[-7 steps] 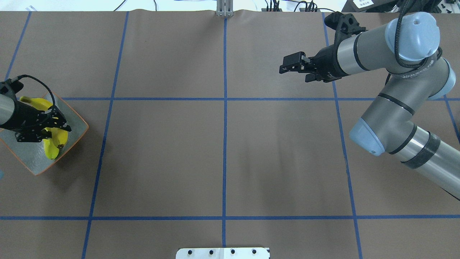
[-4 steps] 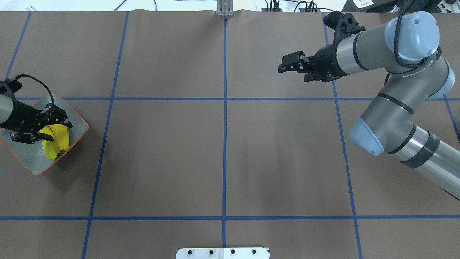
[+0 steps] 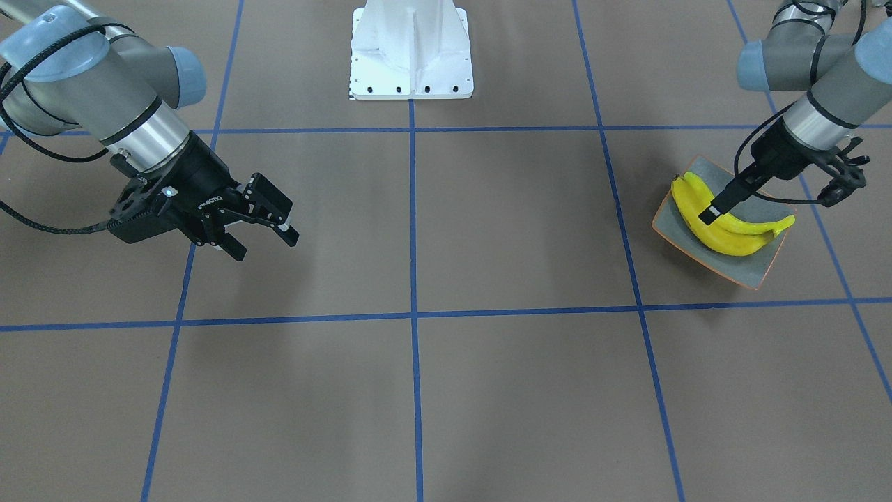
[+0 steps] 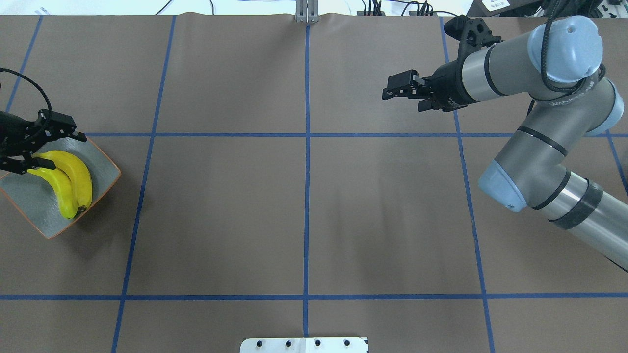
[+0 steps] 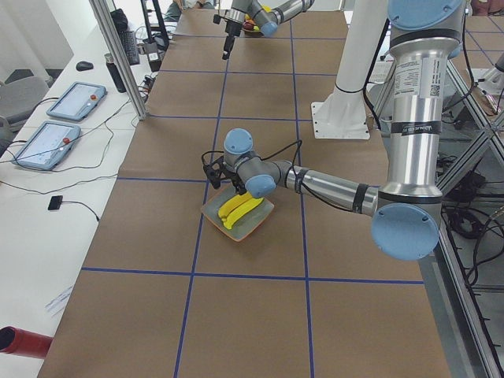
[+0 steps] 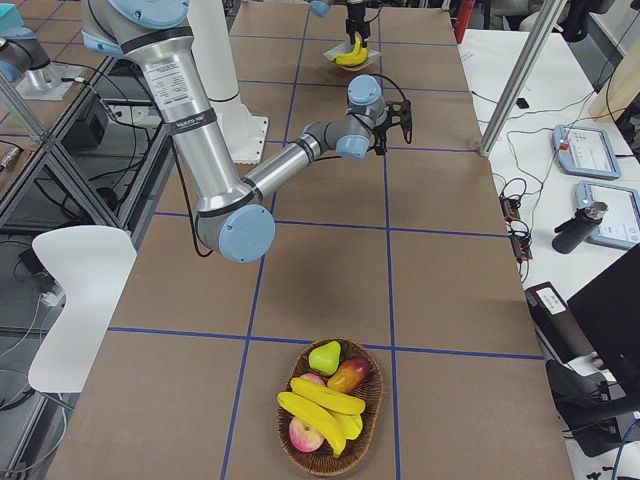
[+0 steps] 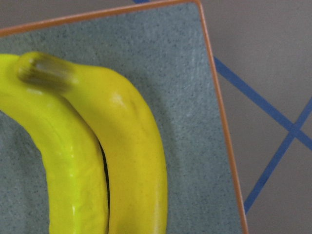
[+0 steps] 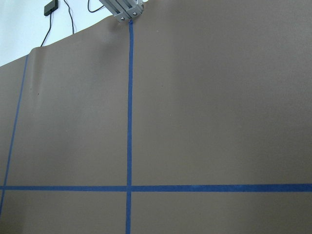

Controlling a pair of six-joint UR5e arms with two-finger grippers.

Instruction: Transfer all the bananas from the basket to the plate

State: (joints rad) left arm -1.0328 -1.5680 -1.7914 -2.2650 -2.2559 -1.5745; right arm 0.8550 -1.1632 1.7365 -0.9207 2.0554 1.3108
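Observation:
Two yellow bananas (image 4: 73,181) lie side by side on the grey-green plate (image 4: 34,211) with its orange rim, at the table's left end. They also show in the front view (image 3: 725,233) and fill the left wrist view (image 7: 126,146) on the plate (image 7: 195,97). My left gripper (image 4: 46,149) is open and empty, just above the bananas' stem ends. The wicker basket (image 6: 372,420) shows in full only in the exterior right view, with more bananas (image 6: 320,398) in it. My right gripper (image 4: 402,93) is open and empty, held above the table just right of the middle.
The basket also holds apples and a pear (image 6: 325,357). The white robot base (image 3: 411,52) stands at the middle of the near edge. Blue tape lines mark the brown table cover. The right wrist view shows mostly bare table.
My left gripper has let go of a banana on the plate and drawn back toward the left edge. Both bananas now lie together. The right arm has barely moved.

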